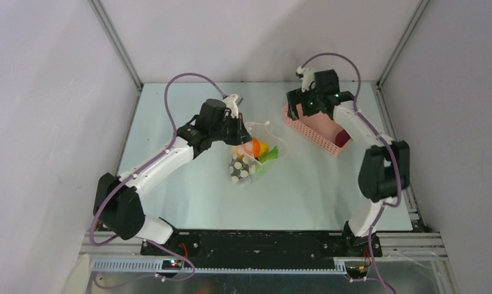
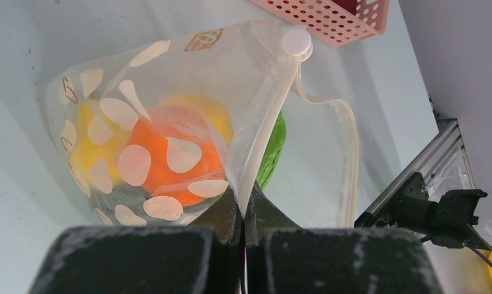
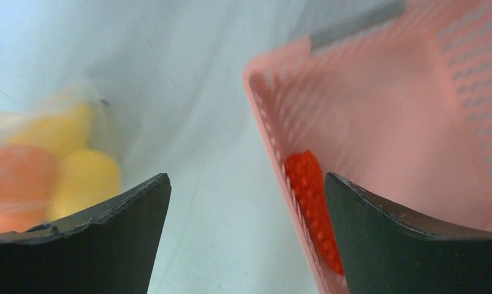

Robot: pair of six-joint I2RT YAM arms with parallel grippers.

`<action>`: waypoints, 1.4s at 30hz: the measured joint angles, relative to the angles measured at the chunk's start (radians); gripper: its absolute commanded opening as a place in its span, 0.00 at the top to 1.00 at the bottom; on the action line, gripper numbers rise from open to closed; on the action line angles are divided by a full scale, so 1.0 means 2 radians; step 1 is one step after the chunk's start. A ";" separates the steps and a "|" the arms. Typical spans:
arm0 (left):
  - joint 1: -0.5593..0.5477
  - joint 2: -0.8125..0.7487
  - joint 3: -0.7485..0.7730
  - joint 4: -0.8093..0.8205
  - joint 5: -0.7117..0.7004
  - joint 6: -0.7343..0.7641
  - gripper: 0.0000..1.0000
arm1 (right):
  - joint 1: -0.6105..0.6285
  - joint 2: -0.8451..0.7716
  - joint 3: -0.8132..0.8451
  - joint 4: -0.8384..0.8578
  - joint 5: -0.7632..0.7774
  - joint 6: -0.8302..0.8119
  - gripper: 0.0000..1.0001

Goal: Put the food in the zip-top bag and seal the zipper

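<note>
The zip-top bag [image 1: 250,160] [image 2: 170,73], clear with white dots, lies mid-table with its mouth held up. Orange food [image 2: 176,156], yellow food [image 2: 84,150] and green food [image 2: 272,147] sit inside it. My left gripper [image 1: 238,127] [image 2: 244,211] is shut on the bag's mouth edge, pinching the pale zipper [image 2: 264,141] strip. My right gripper [image 1: 299,109] [image 3: 246,176] hangs open over the left wall of the pink basket [image 3: 378,122], holding nothing. A red food piece [image 3: 310,202] lies inside the basket by the right finger. The bag's yellow food [image 3: 84,177] shows blurred at the left.
The pink lattice basket [image 1: 317,130] stands at the back right of the table, with a dark red piece [image 1: 341,136] at its right end. A round white tab [image 2: 296,41] sits at the far end of the zipper. Grey walls enclose the table on three sides.
</note>
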 measured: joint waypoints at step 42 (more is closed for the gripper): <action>0.000 -0.007 0.000 -0.015 -0.023 0.001 1.00 | -0.076 0.180 0.131 -0.107 -0.046 -0.110 0.11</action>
